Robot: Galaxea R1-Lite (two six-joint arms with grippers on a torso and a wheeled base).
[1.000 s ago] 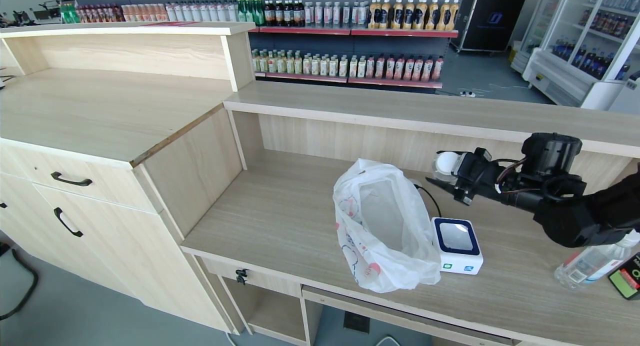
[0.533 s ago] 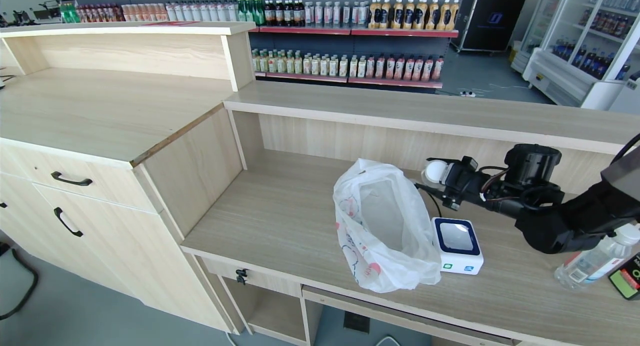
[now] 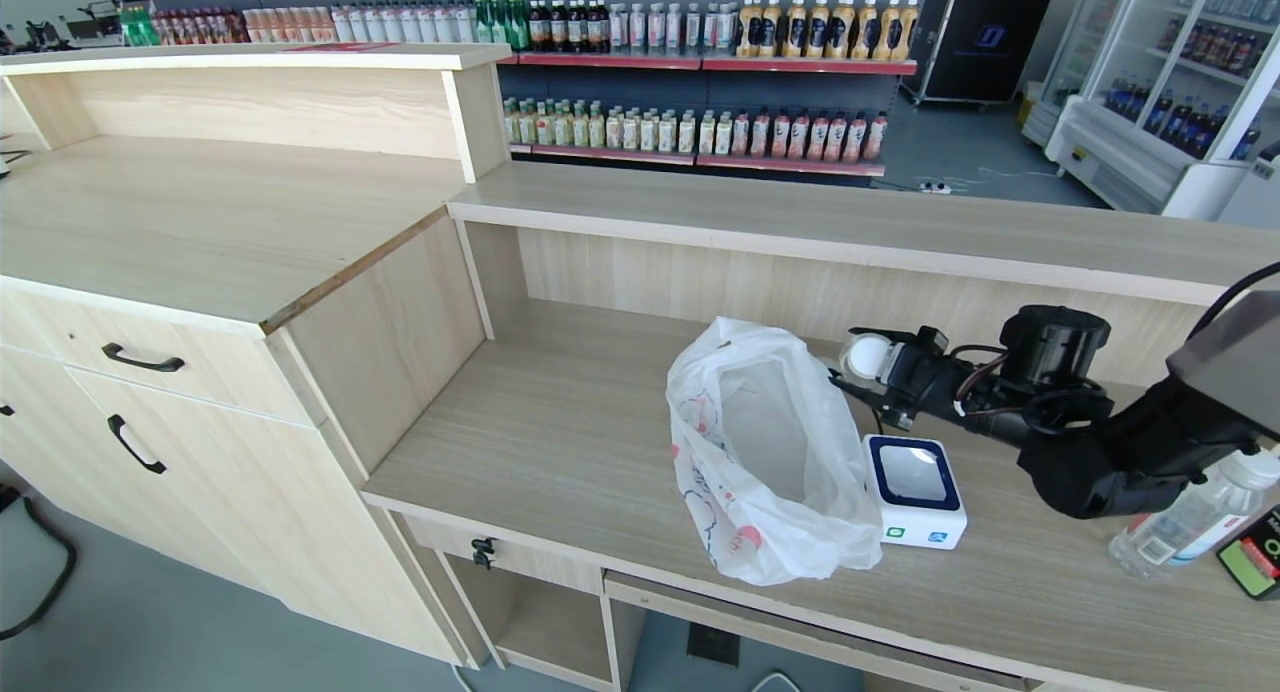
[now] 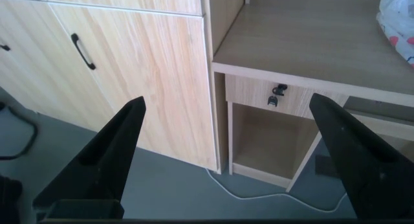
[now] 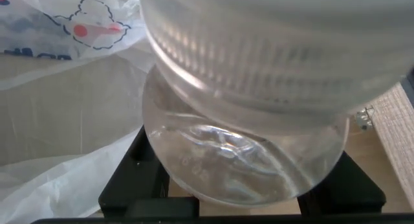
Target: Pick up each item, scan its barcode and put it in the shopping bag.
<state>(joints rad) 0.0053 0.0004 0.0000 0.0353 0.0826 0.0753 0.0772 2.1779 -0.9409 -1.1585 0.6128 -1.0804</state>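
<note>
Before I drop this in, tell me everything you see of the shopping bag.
The shopping bag is thin, translucent white plastic with red and blue print, slumped on the wooden counter. Its mouth gapes upward and the inside looks empty. Its right side presses against the white scanner. The right gripper, shut on a clear container, is close by its rim.
</note>
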